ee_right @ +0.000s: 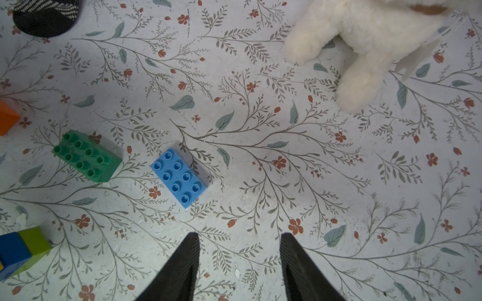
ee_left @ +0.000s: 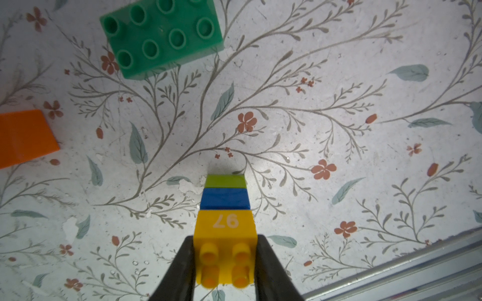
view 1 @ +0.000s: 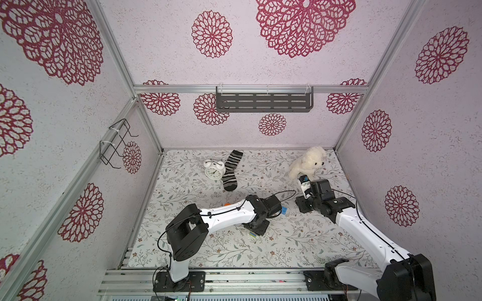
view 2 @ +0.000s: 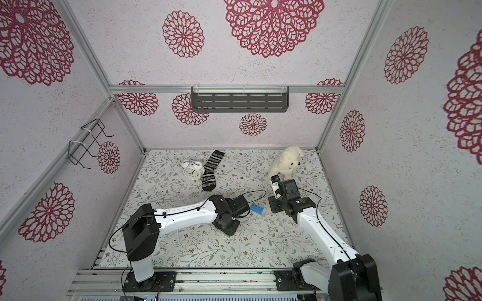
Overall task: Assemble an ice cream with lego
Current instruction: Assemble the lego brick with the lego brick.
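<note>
My left gripper (ee_left: 225, 260) is shut on the yellow brick (ee_left: 224, 226), the top of a small upright stem of joined lego. Under the yellow one sit a blue brick (ee_left: 224, 199) and a lime brick (ee_left: 225, 181), which rests on the table. This stem shows at the edge of the right wrist view (ee_right: 23, 250) and peeks out below the left arm (view 1: 253, 235). Loose on the table lie a dark green long brick (ee_left: 161, 36), an orange brick (ee_left: 23, 135) and a light-blue long brick (ee_right: 180, 177). My right gripper (ee_right: 238, 250) hangs open above bare table, holding nothing.
A white plush dog (view 1: 309, 163) sits at the back right, close behind the right wrist. A striped sock (view 1: 231, 170) and a white alarm clock (view 1: 214, 169) lie at the back. An aluminium rail (ee_left: 417, 273) runs along the table's front edge.
</note>
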